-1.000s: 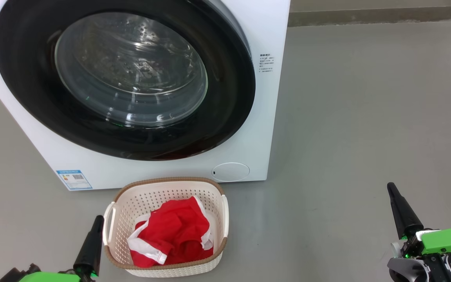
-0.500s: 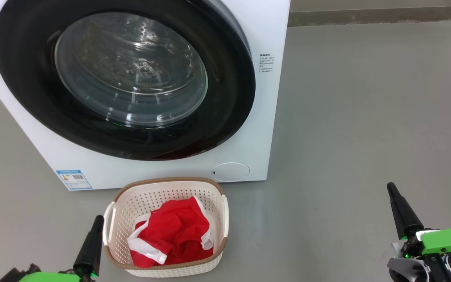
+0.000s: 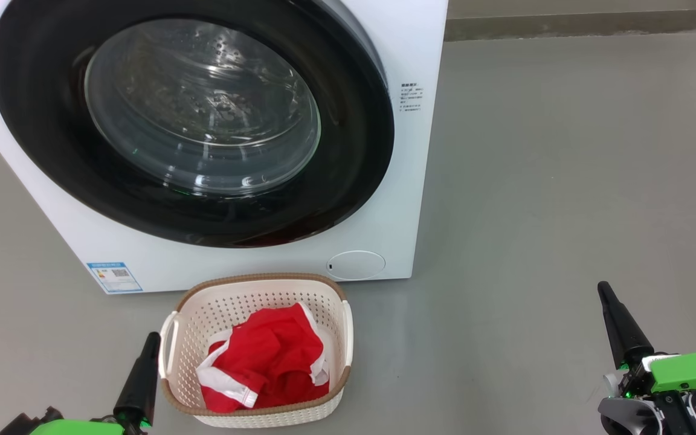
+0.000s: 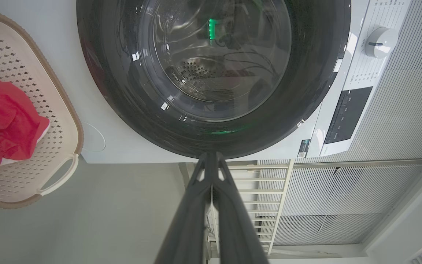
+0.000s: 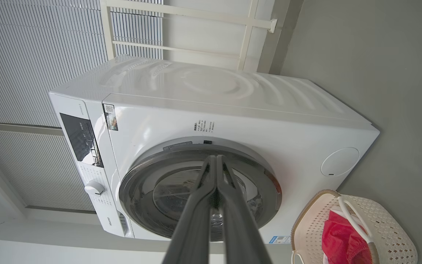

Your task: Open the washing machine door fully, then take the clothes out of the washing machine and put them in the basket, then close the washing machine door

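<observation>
The white washing machine (image 3: 402, 199) fills the upper left of the head view, and its black-rimmed door (image 3: 348, 181) lies shut against the front, the glass bowl showing bare steel drum behind it. In front of it on the floor stands the cream basket (image 3: 330, 302) with the red, white-trimmed clothes (image 3: 269, 356) lying inside. My left gripper (image 3: 152, 338) is shut and empty just left of the basket. Far to the right, my right gripper (image 3: 603, 289) is shut and empty over bare floor. Both wrist views show the door (image 4: 306, 91) (image 5: 145, 172), the basket (image 4: 68, 124) (image 5: 390, 234) and the clothes (image 4: 6, 117) (image 5: 339, 238).
Grey floor (image 3: 565, 181) spreads to the right of the machine. A wall base (image 3: 589, 24) runs along the far edge. The control dial (image 4: 377, 42) and dark display panel (image 4: 346, 113) sit on the machine's front, with a pale slatted wall (image 5: 31, 55) behind it.
</observation>
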### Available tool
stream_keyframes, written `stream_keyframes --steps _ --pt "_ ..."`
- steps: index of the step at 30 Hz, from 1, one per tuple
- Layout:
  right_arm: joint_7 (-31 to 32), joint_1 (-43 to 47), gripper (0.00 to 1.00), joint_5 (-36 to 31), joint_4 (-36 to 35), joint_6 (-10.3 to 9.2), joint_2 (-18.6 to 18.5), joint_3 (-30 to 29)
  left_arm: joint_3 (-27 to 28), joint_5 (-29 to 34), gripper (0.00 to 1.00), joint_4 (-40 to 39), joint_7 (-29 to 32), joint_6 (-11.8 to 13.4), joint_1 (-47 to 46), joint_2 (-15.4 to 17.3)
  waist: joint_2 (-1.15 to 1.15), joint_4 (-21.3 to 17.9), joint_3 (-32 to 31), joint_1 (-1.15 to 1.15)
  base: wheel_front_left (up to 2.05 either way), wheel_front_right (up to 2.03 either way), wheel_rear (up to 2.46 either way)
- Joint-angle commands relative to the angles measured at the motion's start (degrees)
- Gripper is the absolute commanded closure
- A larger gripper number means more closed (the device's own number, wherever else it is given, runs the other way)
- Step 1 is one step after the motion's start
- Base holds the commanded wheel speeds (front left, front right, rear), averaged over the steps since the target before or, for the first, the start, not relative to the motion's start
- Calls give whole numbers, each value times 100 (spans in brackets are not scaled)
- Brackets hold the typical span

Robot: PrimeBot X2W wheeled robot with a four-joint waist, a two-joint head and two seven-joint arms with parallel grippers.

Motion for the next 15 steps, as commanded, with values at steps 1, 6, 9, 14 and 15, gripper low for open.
stream_keyframes --steps 1,6,9,14,15 --pt "29 -251 100 -42 -159 3 -38 88 205 30 100 -119 38 -40 -233 58 0 0 0 0 0 0 0" --pt "30 -251 100 -43 -159 3 -36 87 206 31 100 -119 39 -40 -234 57 0 0 0 0 0 0 0" --pt "31 -251 100 -44 -159 3 -36 86 206 31 100 -119 39 -40 -234 57 0 0 0 0 0 0 0" --pt "32 -252 100 -45 -159 3 -35 84 207 32 100 -119 40 -40 -234 57 0 0 0 0 0 0 0" --pt "32 -252 100 -45 -159 3 -35 84 207 32 100 -119 40 -40 -234 56 0 0 0 0 0 0 0"
